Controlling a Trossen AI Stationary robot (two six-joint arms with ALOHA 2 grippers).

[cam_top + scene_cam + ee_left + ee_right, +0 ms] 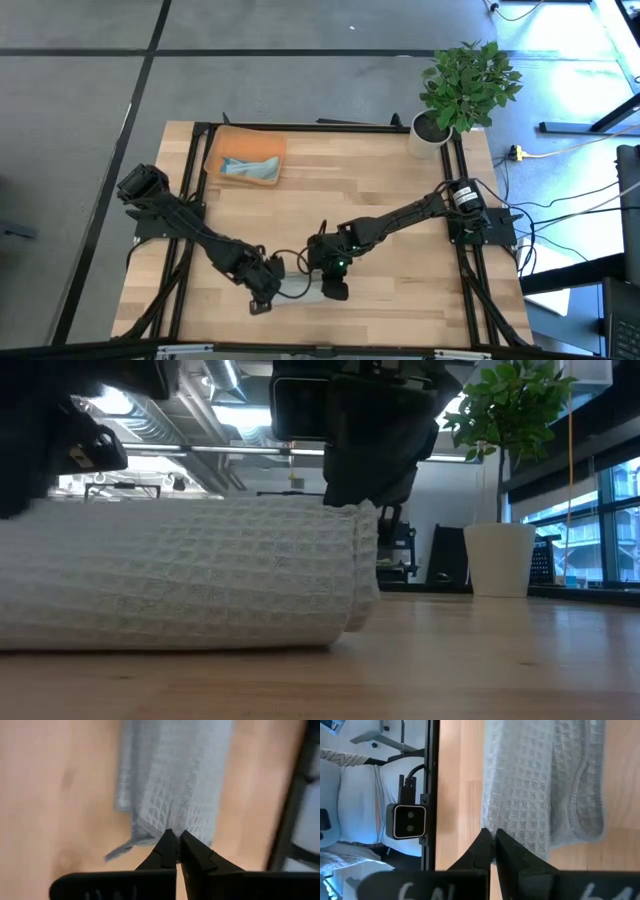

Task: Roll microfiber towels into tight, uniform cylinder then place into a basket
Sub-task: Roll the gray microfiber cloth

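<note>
The pale grey towel [300, 288] is lying folded into a loose strip at the near edge of the desk [380, 180], and both arms are bearing on it — the left tool [266, 290] at its left end and the right tool [334, 285] at its right end, each with its fingers pressed together and pinching the cloth's edge. The rolling step seems to be still under way. Once finished, the roll needs lifting level and carrying to the orange basket [218, 150] at the far left — where the teal towel [250, 166] is already lying — without letting it unwind.

Bright daylight from the right, ceiling-lamp glare, blurred left wrist view.
</note>
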